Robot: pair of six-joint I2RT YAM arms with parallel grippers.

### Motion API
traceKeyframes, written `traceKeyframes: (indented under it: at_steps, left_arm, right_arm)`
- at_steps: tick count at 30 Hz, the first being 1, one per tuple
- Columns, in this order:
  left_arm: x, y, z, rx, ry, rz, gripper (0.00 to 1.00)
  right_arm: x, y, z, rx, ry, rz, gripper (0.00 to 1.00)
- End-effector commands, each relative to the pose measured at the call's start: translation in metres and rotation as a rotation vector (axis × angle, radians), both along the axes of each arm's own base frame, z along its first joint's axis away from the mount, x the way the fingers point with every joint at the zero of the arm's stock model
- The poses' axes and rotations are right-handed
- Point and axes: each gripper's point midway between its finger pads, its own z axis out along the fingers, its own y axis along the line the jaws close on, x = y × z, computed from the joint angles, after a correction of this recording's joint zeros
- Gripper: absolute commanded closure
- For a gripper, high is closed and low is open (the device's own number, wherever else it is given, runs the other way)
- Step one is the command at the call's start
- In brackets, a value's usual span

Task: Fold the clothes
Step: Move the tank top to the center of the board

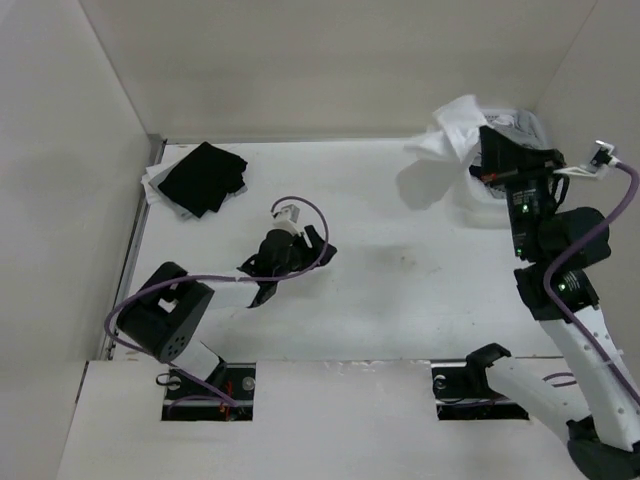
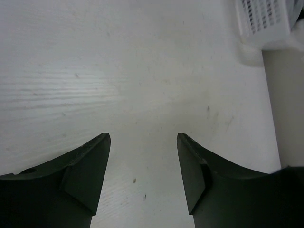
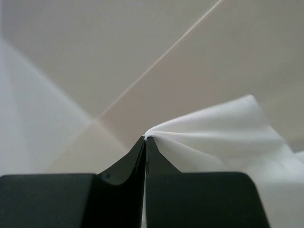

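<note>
while right hand [image 3: 145, 138] pinches white garment [image 3: 228, 137], left hand [image 2: 143, 137] spread above table [image 2: 142, 71]

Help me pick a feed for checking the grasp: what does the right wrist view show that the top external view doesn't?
Only the right wrist view: a close-up of the right gripper, shut, its tips pinching a fold of the white garment.

Only the top external view: the left gripper open over the table, a black garment at the far left, and the basket behind the right arm.

Both: the white garment held in the right gripper.
</note>
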Motion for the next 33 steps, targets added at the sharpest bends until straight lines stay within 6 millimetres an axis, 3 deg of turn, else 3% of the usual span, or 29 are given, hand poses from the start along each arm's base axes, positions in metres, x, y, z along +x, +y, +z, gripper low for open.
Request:
traceKeyframes:
  at_steps: [1, 2, 3, 4, 5, 6, 9, 11, 12, 14, 15, 16, 17, 19, 20, 23, 24, 25, 29, 33]
  left_arm:
    - [0.025, 0.059, 0.053, -0.135, -0.107, 0.213, 0.44]
    - [0.028, 0.079, 0.058, -0.15, -0.117, 0.275, 0.44]
    - [0.031, 0.097, 0.06, -0.161, -0.121, 0.326, 0.44]
    - [0.031, 0.102, 0.062, -0.165, -0.124, 0.339, 0.44]
    - [0.033, 0.123, 0.061, -0.172, -0.119, 0.396, 0.44]
    - [0.033, 0.129, 0.06, -0.173, -0.116, 0.415, 0.44]
    - [0.035, 0.15, 0.048, -0.159, -0.08, 0.469, 0.44]
    - [0.033, 0.152, 0.038, -0.142, -0.056, 0.473, 0.45]
    - [0.032, 0.151, 0.035, -0.132, -0.048, 0.47, 0.45]
    - [0.029, 0.148, 0.026, -0.105, -0.027, 0.455, 0.46]
    - [0.026, 0.145, 0.023, -0.093, -0.018, 0.444, 0.46]
    - [0.022, 0.143, 0.019, -0.071, -0.01, 0.433, 0.47]
    - [0.016, 0.142, 0.014, -0.038, -0.006, 0.417, 0.47]
    - [0.004, 0.138, 0.004, 0.026, 0.008, 0.389, 0.48]
    - [-0.005, 0.135, -0.004, 0.069, 0.03, 0.367, 0.49]
    - [-0.021, 0.136, -0.019, 0.143, 0.047, 0.359, 0.5]
    - [-0.024, 0.14, -0.022, 0.154, 0.049, 0.378, 0.5]
    - [-0.025, 0.146, -0.022, 0.153, 0.047, 0.403, 0.5]
    - [-0.022, 0.162, -0.008, 0.134, 0.023, 0.456, 0.5]
    - [-0.018, 0.173, 0.004, 0.105, 0.026, 0.485, 0.5]
  right_arm:
    - [-0.037, 0.082, -0.015, -0.027, 0.047, 0.302, 0.97]
    - [-0.049, 0.109, -0.02, -0.024, 0.058, 0.395, 0.96]
    - [-0.051, 0.123, -0.029, -0.032, 0.076, 0.431, 0.96]
    - [-0.051, 0.133, -0.038, -0.038, 0.094, 0.454, 0.95]
    - [-0.045, 0.147, -0.056, -0.046, 0.135, 0.472, 0.94]
    - [-0.029, 0.161, -0.087, -0.057, 0.204, 0.476, 0.93]
    - [0.035, 0.176, -0.176, -0.086, 0.398, 0.431, 0.93]
    - [0.075, 0.174, -0.218, -0.086, 0.484, 0.405, 0.94]
    - [0.108, 0.168, -0.243, -0.071, 0.529, 0.381, 0.94]
    - [0.155, 0.152, -0.27, -0.032, 0.578, 0.327, 0.9]
    - [0.171, 0.144, -0.277, -0.016, 0.593, 0.304, 0.86]
    - [0.191, 0.137, -0.283, -0.003, 0.609, 0.292, 0.71]
    - [0.195, 0.134, -0.284, -0.004, 0.622, 0.297, 0.63]
    - [0.189, 0.129, -0.284, -0.033, 0.616, 0.293, 0.55]
    - [0.164, 0.137, -0.294, -0.118, 0.625, 0.308, 0.57]
    - [0.124, 0.155, -0.322, -0.221, 0.672, 0.371, 0.77]
    - [0.096, 0.17, -0.345, -0.28, 0.723, 0.43, 0.94]
    - [0.072, 0.186, -0.364, -0.336, 0.77, 0.493, 0.98]
    - [-0.006, 0.24, -0.404, -0.527, 0.817, 0.696, 0.97]
    - [-0.046, 0.271, -0.42, -0.602, 0.831, 0.797, 0.89]
